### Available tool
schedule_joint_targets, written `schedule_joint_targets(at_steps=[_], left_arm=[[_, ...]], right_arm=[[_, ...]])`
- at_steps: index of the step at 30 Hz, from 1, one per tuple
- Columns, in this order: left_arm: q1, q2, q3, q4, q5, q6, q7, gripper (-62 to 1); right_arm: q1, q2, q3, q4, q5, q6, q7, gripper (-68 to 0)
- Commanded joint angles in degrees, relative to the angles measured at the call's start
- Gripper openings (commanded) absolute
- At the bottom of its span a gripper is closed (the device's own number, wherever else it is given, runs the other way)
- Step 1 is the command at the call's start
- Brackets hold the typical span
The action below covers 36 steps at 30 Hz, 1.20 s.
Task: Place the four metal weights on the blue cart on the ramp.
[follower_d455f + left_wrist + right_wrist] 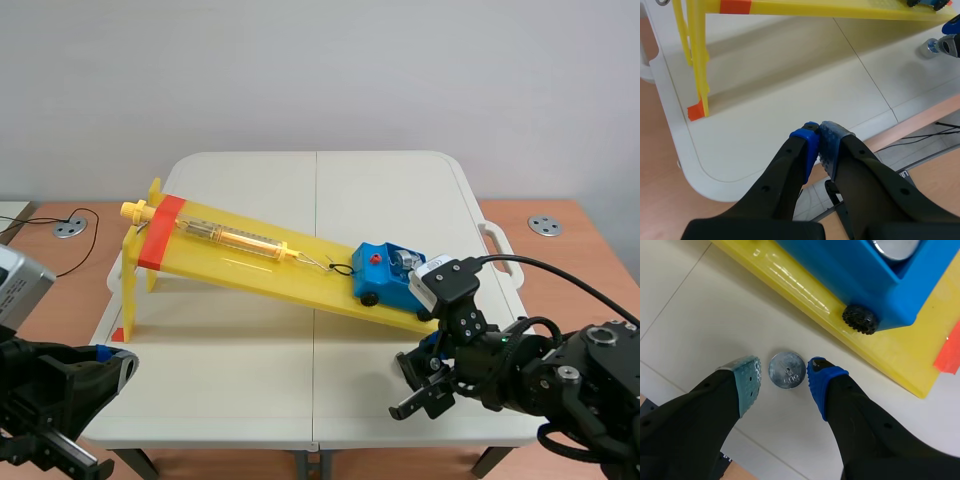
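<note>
One round silver metal weight lies flat on the white surface; its stamped marking is visible on top. The right gripper is open around it, one finger on each side. In the scene view this gripper is at 5 o'clock from the blue wheeled cart, which stands at the low end of the yellow ramp with a second weight inside. The left gripper, at 7 o'clock from the ramp, is closed on nothing.

I saw the ramp on the worktop, high end left, the cart on its low right end. One weight lay beside the ramp, between the fingers of my right claw; a second weight sat in the cart.
</note>
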Motion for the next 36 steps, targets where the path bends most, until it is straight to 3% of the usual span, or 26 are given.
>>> schedule_joint_targets(at_steps=[1,11,15,21,27,31,36], left_arm=[[-2.01,0.17,-0.83,2.91,-3.80,-1.42,-5.53,-58.0],[-2.01,0.17,-0.83,2.91,-3.80,-1.42,-5.55,-58.0],[-2.01,0.17,-0.83,2.91,-3.80,-1.42,-5.55,-58.0],[-2.01,0.17,-0.83,2.91,-3.80,-1.42,-5.55,-58.0],[-2.01,0.17,-0.83,2.91,-3.80,-1.42,-5.57,-58.0],[-2.01,0.17,-0.83,2.91,-3.80,-1.42,-5.55,-58.0],[-2.01,0.17,-0.83,2.91,-3.80,-1.42,-5.55,-58.0]], right_arm=[[5.14,-0.35,-0.28,2.34,0.96,1.27,8.35,-44.4],[6.40,-0.94,-0.76,-1.66,-0.24,0.79,9.68,-47.2],[6.38,-0.94,-0.76,-2.08,-0.24,0.22,9.42,-53.0],[6.36,-0.92,-0.76,-2.14,-0.24,-1.09,7.10,-67.0],[6.29,0.17,-0.74,-1.88,0.81,-1.42,6.34,-66.8],[4.50,2.45,0.33,2.03,6.05,0.72,4.76,-66.8],[-1.31,5.57,4.98,12.63,10.08,2.10,1.75,-66.8]])
